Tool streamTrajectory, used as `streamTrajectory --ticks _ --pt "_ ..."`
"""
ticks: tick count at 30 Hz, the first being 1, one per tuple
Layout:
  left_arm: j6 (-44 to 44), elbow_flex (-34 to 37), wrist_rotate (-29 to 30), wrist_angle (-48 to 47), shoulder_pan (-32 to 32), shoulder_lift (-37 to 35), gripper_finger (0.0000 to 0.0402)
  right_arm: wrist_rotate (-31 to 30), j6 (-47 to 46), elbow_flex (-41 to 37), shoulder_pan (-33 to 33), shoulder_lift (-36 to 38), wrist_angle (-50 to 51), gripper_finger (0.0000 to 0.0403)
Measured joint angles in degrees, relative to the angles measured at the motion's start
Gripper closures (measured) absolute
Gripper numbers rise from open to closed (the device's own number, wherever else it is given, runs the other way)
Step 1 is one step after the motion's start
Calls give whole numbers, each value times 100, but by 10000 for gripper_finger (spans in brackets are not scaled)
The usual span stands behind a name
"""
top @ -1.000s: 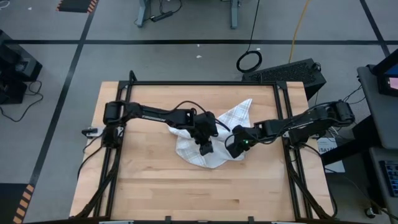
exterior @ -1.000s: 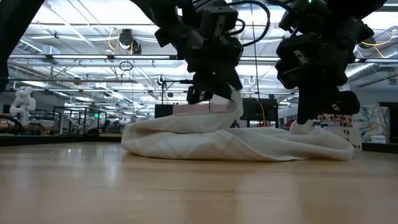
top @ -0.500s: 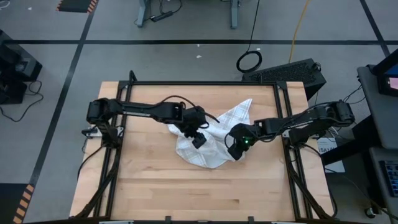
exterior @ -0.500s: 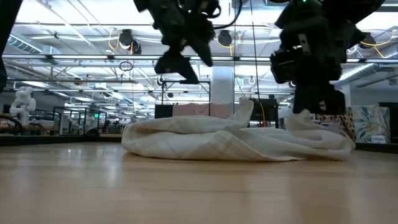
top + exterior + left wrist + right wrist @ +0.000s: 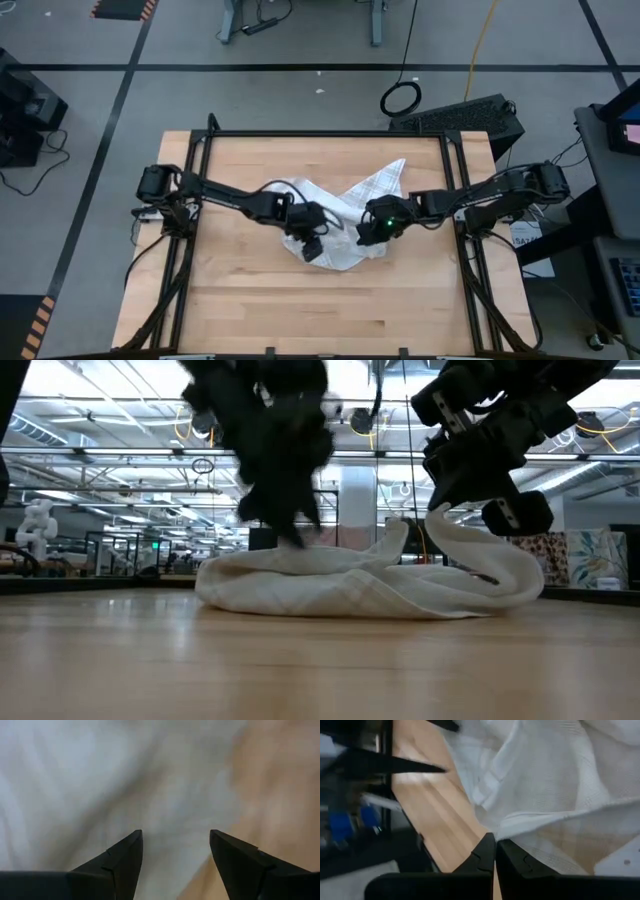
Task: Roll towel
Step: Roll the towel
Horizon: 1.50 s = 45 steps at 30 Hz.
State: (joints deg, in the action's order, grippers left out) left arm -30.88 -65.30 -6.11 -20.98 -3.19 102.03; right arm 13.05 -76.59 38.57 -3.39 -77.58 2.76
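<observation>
The towel (image 5: 345,225) lies crumpled near the middle of the table (image 5: 240,310). The left gripper (image 5: 312,246) hangs just over the towel's left part, its fingers (image 5: 125,857) spread apart with nothing between them. The right gripper (image 5: 372,228), fingers pinched together on a fold of the towel's right edge, holds that edge lifted off the table.
</observation>
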Motion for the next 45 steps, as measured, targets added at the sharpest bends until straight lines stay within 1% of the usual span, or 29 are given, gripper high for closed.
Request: streamTrajectory --ticks 2,4,6,8,12,14,19,22,29,31,33,36,39,42,45 --pt "-10 296 -171 83 33 -56 167 -203 -362 -2 -16 0 -119 403" --pt "101 475 -309 239 32 -288 167 -510 -701 0 -41 0 -256 403" --pt "215 637 -336 436 -30 -516 167 -818 -978 0 -46 -5 -245 403" --pt "298 752 -338 518 -84 -688 167 -965 -1143 0 -46 -57 -269 403" --pt "300 754 -185 733 -144 -937 167 -981 -1252 2 -59 -302 -502 403" --pt "290 754 -12 695 -198 -949 167 -980 -1269 2 -82 -474 -636 403" --pt "144 760 35 638 -330 -954 167 -974 -1427 0 -99 -760 -783 403" --pt "163 760 63 629 -402 -950 167 -977 -1488 1 -97 -819 -863 403" --pt "132 760 350 653 -449 -952 167 -833 -1478 0 -101 -835 -861 403" --pt "140 760 389 786 -436 -952 167 -827 -1416 0 -120 -835 -863 403" --pt "361 760 477 1182 -405 -952 167 -828 -1240 0 -121 -835 -859 403" --pt "1081 747 636 1919 -361 -782 167 -671 -1085 0 -121 -807 -849 403" --pt "1717 754 599 2396 -286 -432 167 -494 -1069 0 -121 -730 -808 403" --pt "2024 742 513 2783 -256 -56 169 -408 -1053 0 -121 -636 -732 403" --pt "2124 741 490 3104 -248 245 184 -405 -965 0 -123 -586 -542 403"
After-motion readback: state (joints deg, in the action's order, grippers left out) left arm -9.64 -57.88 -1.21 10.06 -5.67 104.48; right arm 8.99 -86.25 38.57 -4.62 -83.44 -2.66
